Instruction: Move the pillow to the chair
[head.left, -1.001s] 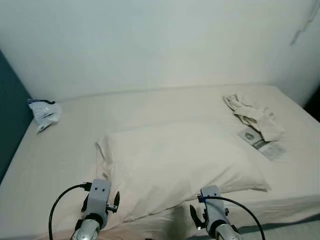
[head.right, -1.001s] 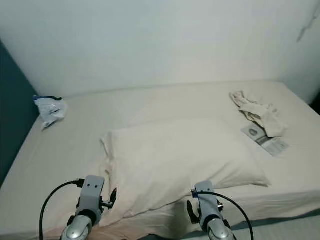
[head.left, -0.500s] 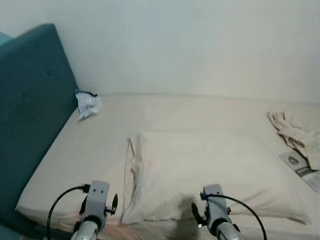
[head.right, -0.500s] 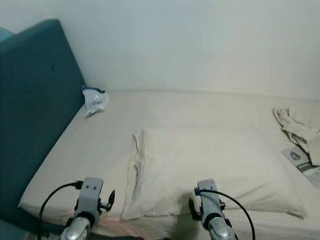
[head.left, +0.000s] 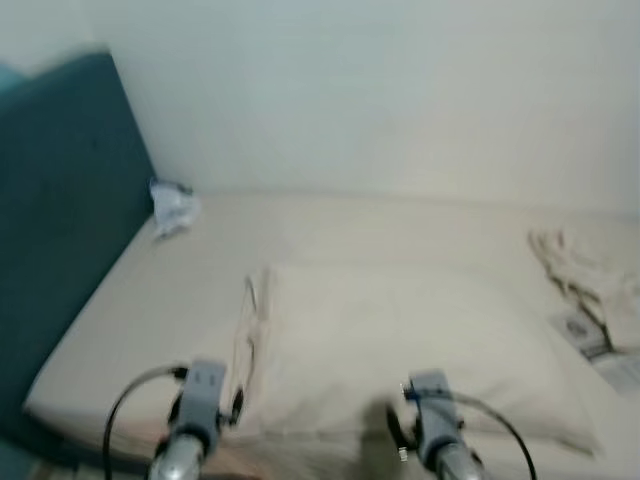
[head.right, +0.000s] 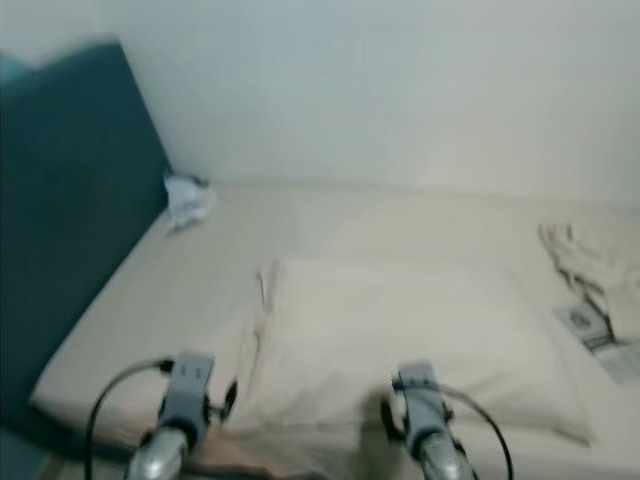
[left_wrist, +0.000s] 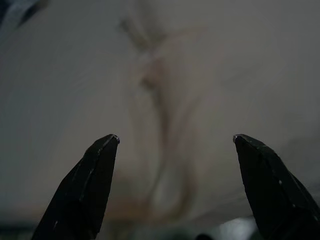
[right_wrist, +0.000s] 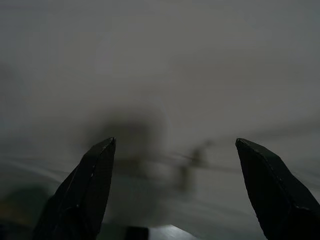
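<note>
One cream pillow (head.left: 410, 345) lies flat at frame center on the bed (head.left: 180, 290), its left end creased and bunched. Teal headboard (head.left: 60, 220) at left. One crumpled bag (head.left: 172, 207) upper left, one heap of cloth (head.left: 585, 270) and one leaflet (head.left: 590, 340) at right. Left gripper (left_wrist: 175, 142) and right gripper (right_wrist: 175, 145) both spread wide, holding nothing, at the pillow's near edge. Views blurred.
</note>
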